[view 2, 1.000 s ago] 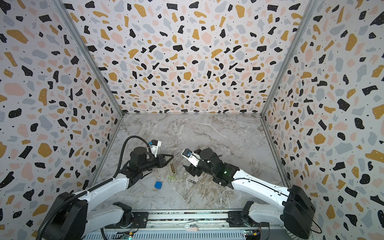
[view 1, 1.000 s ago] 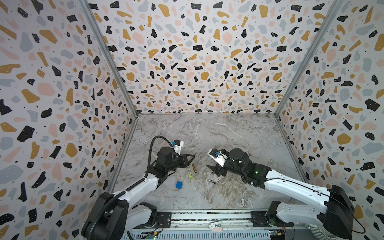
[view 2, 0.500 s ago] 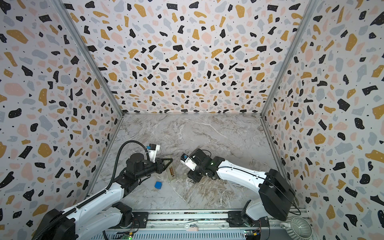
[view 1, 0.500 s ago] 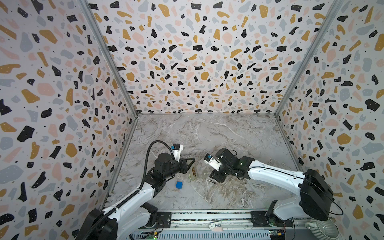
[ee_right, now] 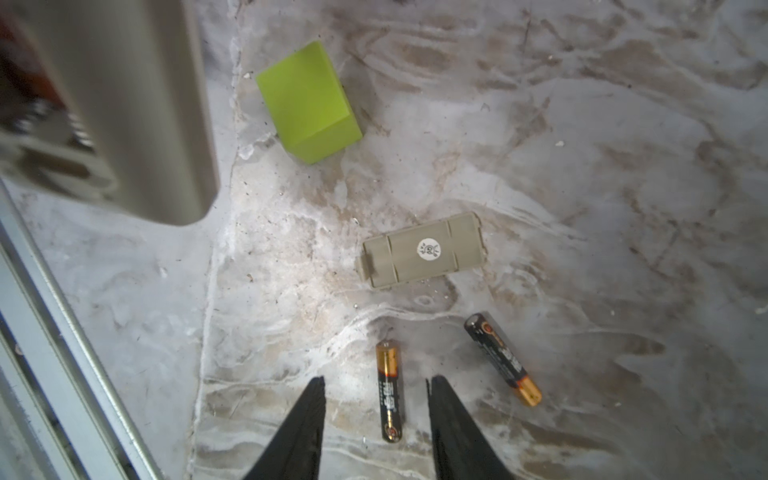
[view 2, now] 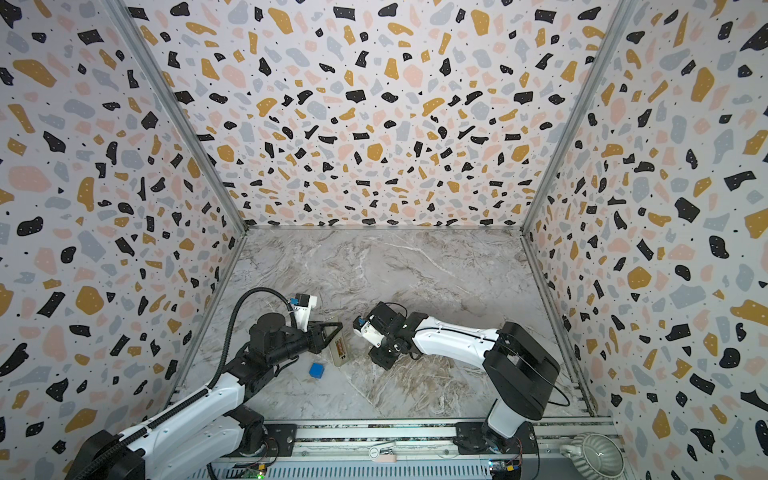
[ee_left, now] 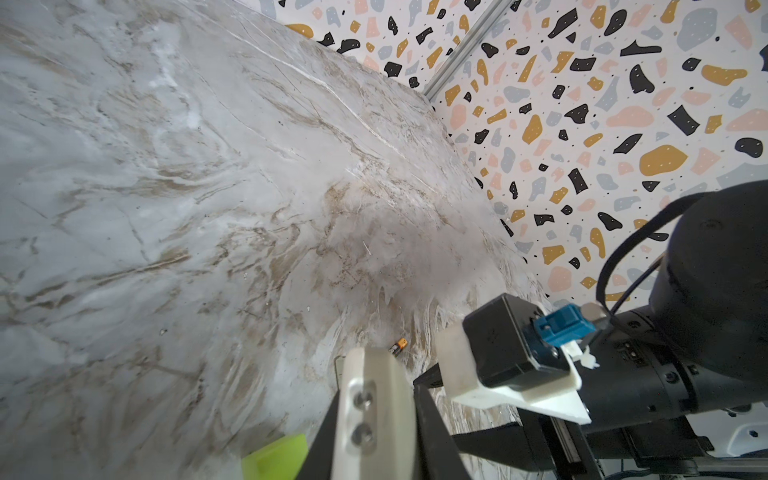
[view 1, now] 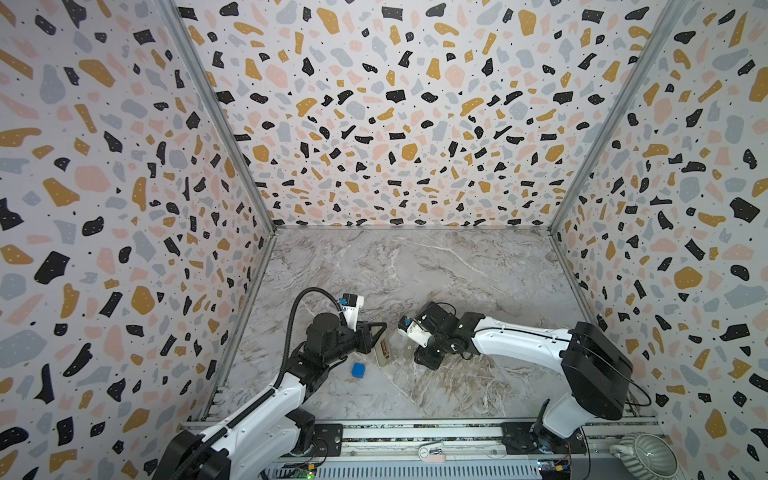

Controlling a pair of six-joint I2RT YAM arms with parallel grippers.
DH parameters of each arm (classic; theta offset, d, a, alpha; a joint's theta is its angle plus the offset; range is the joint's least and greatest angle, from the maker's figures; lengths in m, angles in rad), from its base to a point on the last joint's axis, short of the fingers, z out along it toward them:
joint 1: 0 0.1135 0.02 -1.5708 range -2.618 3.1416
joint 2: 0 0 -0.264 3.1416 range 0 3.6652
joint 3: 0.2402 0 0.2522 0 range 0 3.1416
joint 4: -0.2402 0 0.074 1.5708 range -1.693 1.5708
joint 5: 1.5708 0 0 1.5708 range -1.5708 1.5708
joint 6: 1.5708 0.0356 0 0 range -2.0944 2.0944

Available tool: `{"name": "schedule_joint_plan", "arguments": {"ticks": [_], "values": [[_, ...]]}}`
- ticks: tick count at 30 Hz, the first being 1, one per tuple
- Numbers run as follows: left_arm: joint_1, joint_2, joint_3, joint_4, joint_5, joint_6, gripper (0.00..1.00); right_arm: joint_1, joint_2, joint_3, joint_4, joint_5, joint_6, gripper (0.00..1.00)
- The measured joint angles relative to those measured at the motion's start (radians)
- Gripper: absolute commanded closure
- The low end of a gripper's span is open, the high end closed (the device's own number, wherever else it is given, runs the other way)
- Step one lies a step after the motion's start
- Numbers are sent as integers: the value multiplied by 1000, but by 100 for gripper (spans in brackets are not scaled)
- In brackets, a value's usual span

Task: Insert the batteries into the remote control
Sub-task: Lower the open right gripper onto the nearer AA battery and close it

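Observation:
My left gripper [view 1: 376, 332] is shut on the remote control [view 1: 382, 353], a beige handset held off the table left of centre. In the left wrist view the remote control [ee_left: 374, 399] stands edge-on between the black fingers [ee_left: 432, 432]. My right gripper [ee_right: 376, 379] points down at the table, open. One of the batteries [ee_right: 388, 395] lies flat between its fingertips with a gap on each side. A second battery [ee_right: 503, 359] lies just beside it. In the right wrist view the remote control [ee_right: 124, 104] looms blurred nearby.
A beige battery cover [ee_right: 424, 249] lies on the marble beyond the batteries, with a green cube [ee_right: 307, 99] farther on. A blue cube [view 1: 358, 370] sits under the left arm. Terrazzo walls enclose three sides; a rail [view 1: 415, 436] runs along the front.
The right arm has swung in and lowered its gripper to the table over a battery, and its jaws have narrowed. The left gripper has kept the remote nearly still.

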Motion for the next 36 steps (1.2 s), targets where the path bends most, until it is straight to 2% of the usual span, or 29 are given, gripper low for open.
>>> {"name": "schedule_joint_plan", "arguments": {"ticks": [11, 36], "values": [[0, 0, -5, 8, 5, 0, 100, 23, 37, 4, -18, 39, 30, 66], [-7, -15, -35, 27, 11, -8, 100, 23, 89, 2, -7, 41, 37, 76]]}}
